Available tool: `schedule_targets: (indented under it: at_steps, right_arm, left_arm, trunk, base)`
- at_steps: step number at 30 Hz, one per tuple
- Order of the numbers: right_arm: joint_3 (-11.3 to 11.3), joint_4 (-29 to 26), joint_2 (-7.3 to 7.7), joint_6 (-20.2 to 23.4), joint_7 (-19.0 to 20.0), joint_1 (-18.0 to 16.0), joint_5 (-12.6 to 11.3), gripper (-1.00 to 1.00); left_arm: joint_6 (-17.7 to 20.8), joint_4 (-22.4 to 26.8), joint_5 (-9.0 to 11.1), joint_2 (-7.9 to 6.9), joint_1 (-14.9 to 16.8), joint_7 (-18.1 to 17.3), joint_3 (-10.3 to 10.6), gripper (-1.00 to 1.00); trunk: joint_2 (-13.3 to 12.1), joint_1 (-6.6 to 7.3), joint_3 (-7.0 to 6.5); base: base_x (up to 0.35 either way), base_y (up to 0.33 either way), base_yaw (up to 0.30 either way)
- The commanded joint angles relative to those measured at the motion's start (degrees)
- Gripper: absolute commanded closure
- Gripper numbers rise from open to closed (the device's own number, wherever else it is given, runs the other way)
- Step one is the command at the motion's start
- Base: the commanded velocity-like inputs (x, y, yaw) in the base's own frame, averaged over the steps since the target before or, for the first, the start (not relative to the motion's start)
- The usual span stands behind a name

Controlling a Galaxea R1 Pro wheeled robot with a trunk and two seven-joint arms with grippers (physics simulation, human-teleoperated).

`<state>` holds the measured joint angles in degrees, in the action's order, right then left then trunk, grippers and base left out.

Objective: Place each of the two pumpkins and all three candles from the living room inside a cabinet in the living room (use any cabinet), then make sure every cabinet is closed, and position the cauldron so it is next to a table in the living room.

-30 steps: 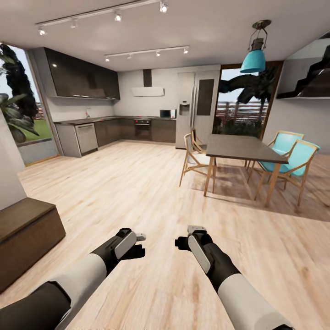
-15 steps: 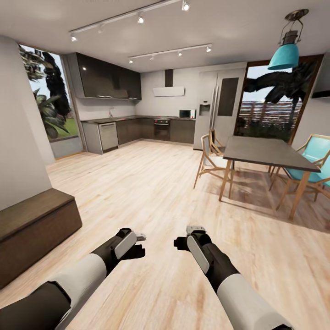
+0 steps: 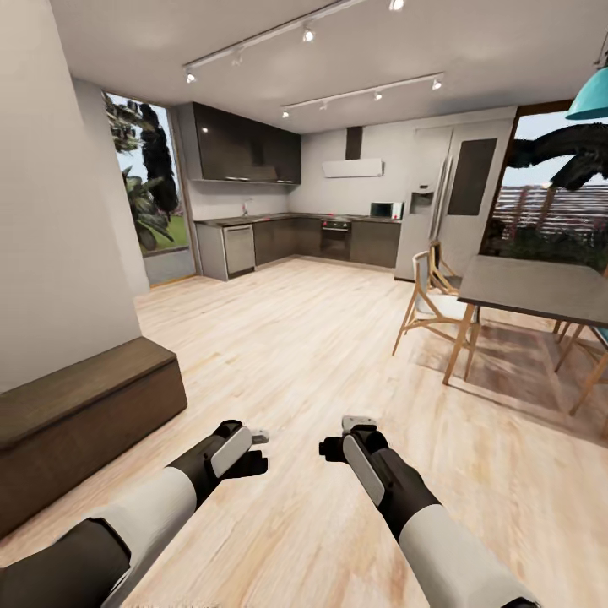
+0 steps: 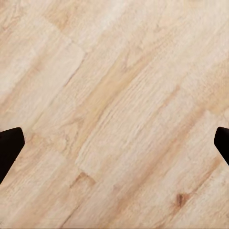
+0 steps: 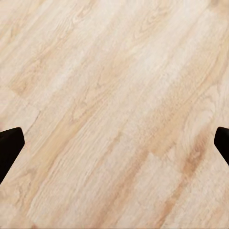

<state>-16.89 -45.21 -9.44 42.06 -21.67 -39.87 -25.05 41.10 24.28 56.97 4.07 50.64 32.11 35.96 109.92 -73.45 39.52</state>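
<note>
Gaping wide, empty: left fingers [image 4: 9, 145] and right fingers [image 5: 9, 143] above wood floor [image 3: 338, 338].

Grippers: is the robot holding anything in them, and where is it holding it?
Nothing is held. The left gripper and right gripper are both open, with just bare wooden floor between their fingers.

Bright, even daylight from windows [image 3: 152, 190]; soft shadows, slight edge stretching.
</note>
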Motion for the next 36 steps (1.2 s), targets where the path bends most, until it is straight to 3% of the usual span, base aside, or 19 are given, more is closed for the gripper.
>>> schedule_targets:
  at_steps: [1, 16, 19, 25, 28, 32, 36]
  right_arm:
    - [-0.2, -0.1, 0.04, 0.1, -0.6, 0.0, -0.6, -1.0]
    - [-0.2, -0.1, 0.05, 0.1, -0.6, 0.0, -0.6, -1.0]
    - [-0.2, -0.1, 0.04, 0.1, -0.6, 0.0, -0.6, -1.0]
    - [-0.2, -0.1, 0.05, 0.1, -0.6, 0.0, -0.6, -1.0]
    - [-0.2, -0.1, 0.05, 0.1, -0.6, 0.0, -0.6, -1.0]
    - [-0.2, -0.1, 0.04, 0.1, -0.6, 0.0, -0.6, -1.0]
    - [-0.2, -0.1, 0.04, 0.1, -0.6, 0.0, -0.6, -1.0]
  left_arm:
    - [0.0, 0.1, 0.6, -0.03, 0.1, 0.5, 0.4, -1.0]
    - [0.1, 0.1, 0.7, -0.25, 0.1, 0.3, 0.4, -1.0]
    - [0.2, 0.1, 0.9, -1.23, 0.1, 0.2, 0.4, -1.0]
    - [0.3, 0.1, 4.2, -4.52, 0.1, -2.7, 0.3, -1.0]
    - [0.5, 0.0, 5.4, -7.35, 0.1, -6.1, 0.3, -1.0]
    - [0.5, 0.0, 5.8, -8.63, 0.1, -7.9, 0.3, -1.0]
    - [0.5, 0.0, 5.9, -8.96, 0.1, -8.3, 0.3, -1.0]
  trunk:
    - [0.0, 0.0, 0.06]
    - [0.0, 0.0, 0.06]
    - [0.0, 0.0, 0.06]
    - [0.0, 0.0, 0.06]
    - [0.0, 0.0, 0.06]
    - [0.0, 0.0, 0.06]
    - [0.0, 0.0, 0.06]
  base:
    - [0.008, -0.001, 0.29]
    - [-0.024, 0.041, 0.29]
    - [-0.005, 0.012, 0.29]
    - [-0.001, 0.003, 0.29]
    - [0.0, 0.001, 0.29]
    - [0.0, 0.0, 0.29]
    - [0.0, 0.021, 0.29]
